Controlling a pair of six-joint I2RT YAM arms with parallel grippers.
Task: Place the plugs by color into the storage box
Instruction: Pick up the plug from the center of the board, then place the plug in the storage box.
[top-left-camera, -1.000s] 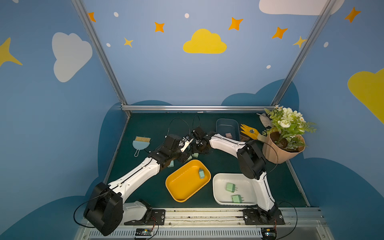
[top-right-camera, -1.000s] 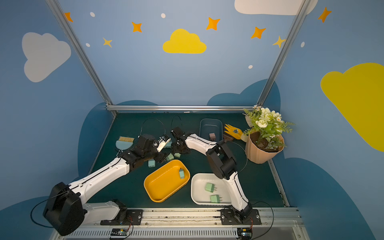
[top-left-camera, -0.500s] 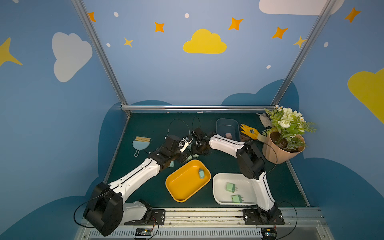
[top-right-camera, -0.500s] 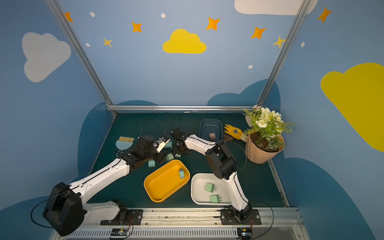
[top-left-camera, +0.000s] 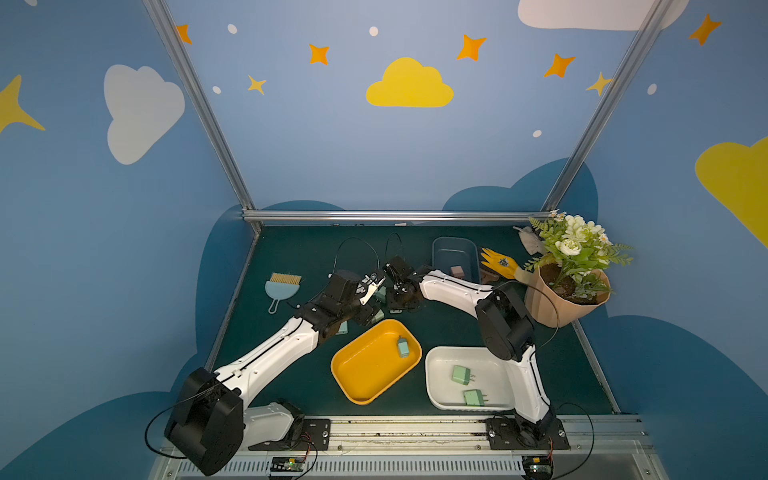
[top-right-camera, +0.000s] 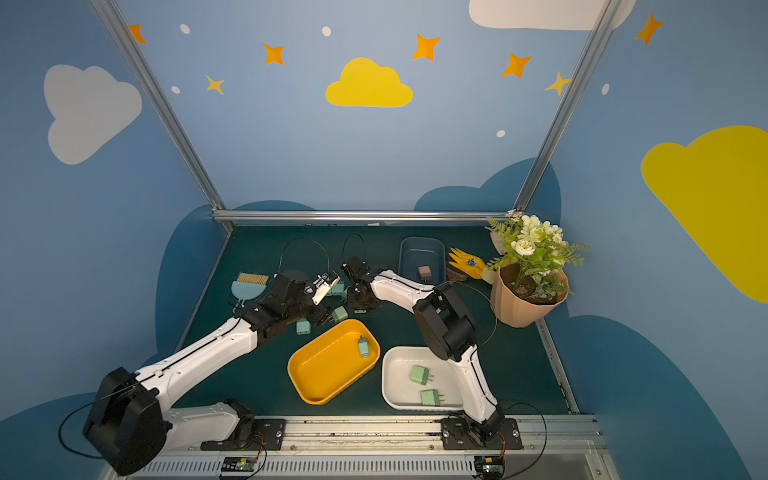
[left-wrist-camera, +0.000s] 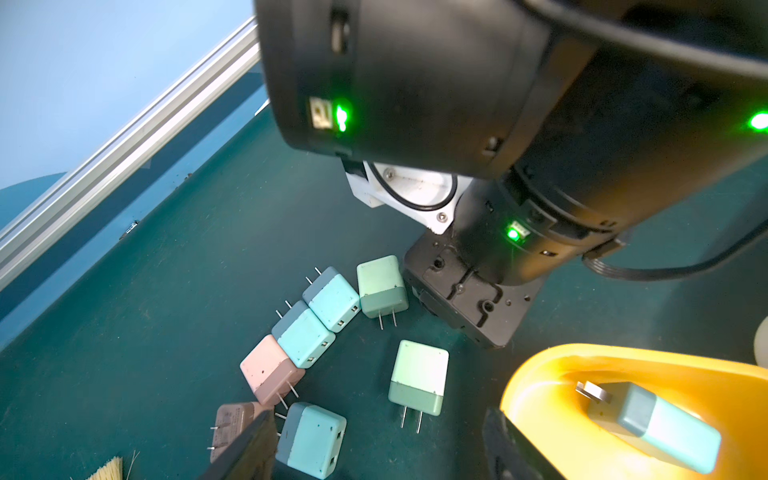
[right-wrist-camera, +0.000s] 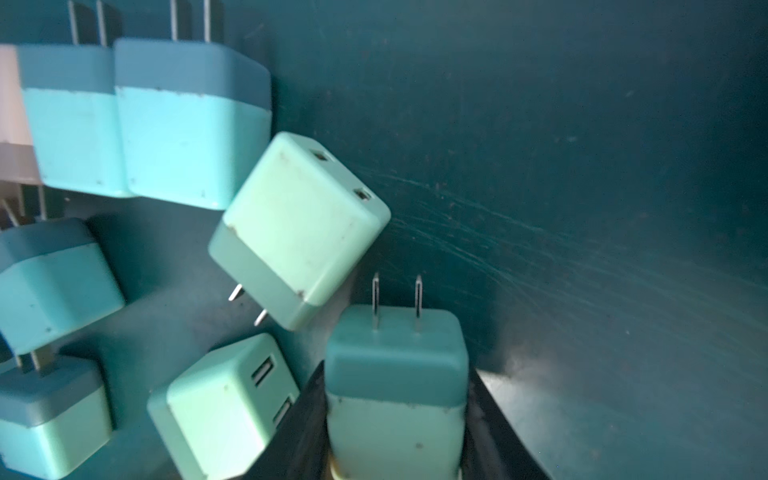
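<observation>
We see the mint plug (right-wrist-camera: 395, 399) as smooth, matt plastic with small scuffs; its prongs (right-wrist-camera: 417, 299) are shiny metal. The green table cover (right-wrist-camera: 582, 208) looks matt and scratched. The yellow tray (left-wrist-camera: 552, 419) is glossy plastic, and the frame rail (left-wrist-camera: 124, 153) is brushed metal.

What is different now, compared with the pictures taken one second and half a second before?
The right pincer has closed on a mint green plug, without travelling noticeably. The left pincer stays open and empty. The yellow tray, the white tray and the blue tray keep their contents; the dustpan and the flower pot are unmoved.
</observation>
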